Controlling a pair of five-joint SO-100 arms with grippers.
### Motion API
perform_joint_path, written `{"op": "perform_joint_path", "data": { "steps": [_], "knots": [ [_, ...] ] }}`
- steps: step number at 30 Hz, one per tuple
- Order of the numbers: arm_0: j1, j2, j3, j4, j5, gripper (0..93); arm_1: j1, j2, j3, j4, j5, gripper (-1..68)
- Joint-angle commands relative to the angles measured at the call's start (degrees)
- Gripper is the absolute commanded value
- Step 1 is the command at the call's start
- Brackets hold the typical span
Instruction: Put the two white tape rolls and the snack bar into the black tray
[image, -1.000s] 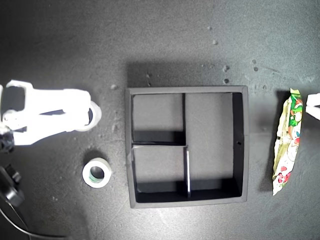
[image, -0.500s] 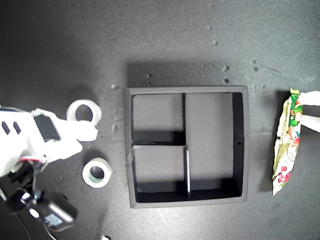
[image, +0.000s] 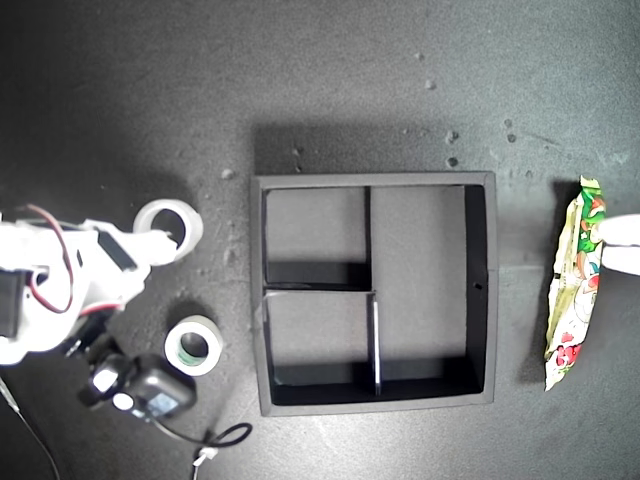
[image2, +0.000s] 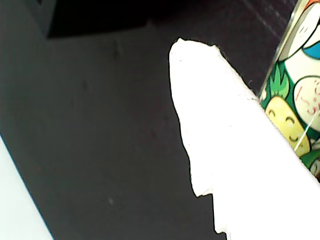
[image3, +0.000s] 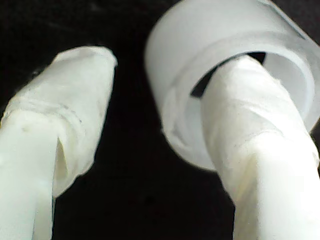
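Since a second ago, my second gripper (image: 165, 240) has swung away from lying flat across the exterior view's left edge; the arm now sits lower at that edge, with red wires and a black camera block showing below it. The plain white tape roll (image: 168, 225) has hardly shifted, resting left of the black tray (image: 480, 290). In the second wrist view, one finger (image3: 250, 130) pokes through the roll's open centre (image3: 225, 75) while the other finger (image3: 65, 125) stands apart outside it, so the jaws are spread, not clenched. The tape roll with the green core (image: 193, 345) lies flat on the dark table (image: 330, 80), lower left of the exterior view, near the tray's left wall.

At the exterior view's right edge, the snack bar (image: 575, 285) lies lengthwise, well clear of the tray. My first gripper (image: 622, 245) reaches it from that edge, one white finger (image2: 225, 140) just beside the printed wrapper (image2: 300, 90). Whether it is released or clenched, I cannot tell. All three tray compartments hold nothing.
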Motion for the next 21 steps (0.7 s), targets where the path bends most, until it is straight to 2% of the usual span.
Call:
{"op": "perform_joint_path", "data": {
  "steps": [1,5,13,16,18,21],
  "knots": [
    [-1.1,-1.0,-1.1,-1.0,-0.7,14.4,-3.3,-0.1,-2.2,-3.3,-4.6,25.7],
    [-2.5,-2.9,-0.2,-3.5,0.5,14.1,-5.6,-0.2,-1.9,-4.5,-7.3,27.0],
    [-4.5,-14.2,-0.2,-10.5,0.4,8.0,-3.7,-2.4,-6.0,-3.3,-10.3,27.5],
    [-4.7,-15.5,-0.4,-11.8,0.0,0.4,-2.7,-13.1,-13.2,-4.8,-11.6,27.3],
    [-4.7,-14.5,-0.3,-12.0,0.0,0.2,-2.3,-24.3,-20.9,-4.9,-12.7,27.3],
    [-4.5,-9.8,-0.2,-11.6,0.4,0.1,-1.8,-42.2,-34.0,1.8,-12.2,27.6]
  ]
}}
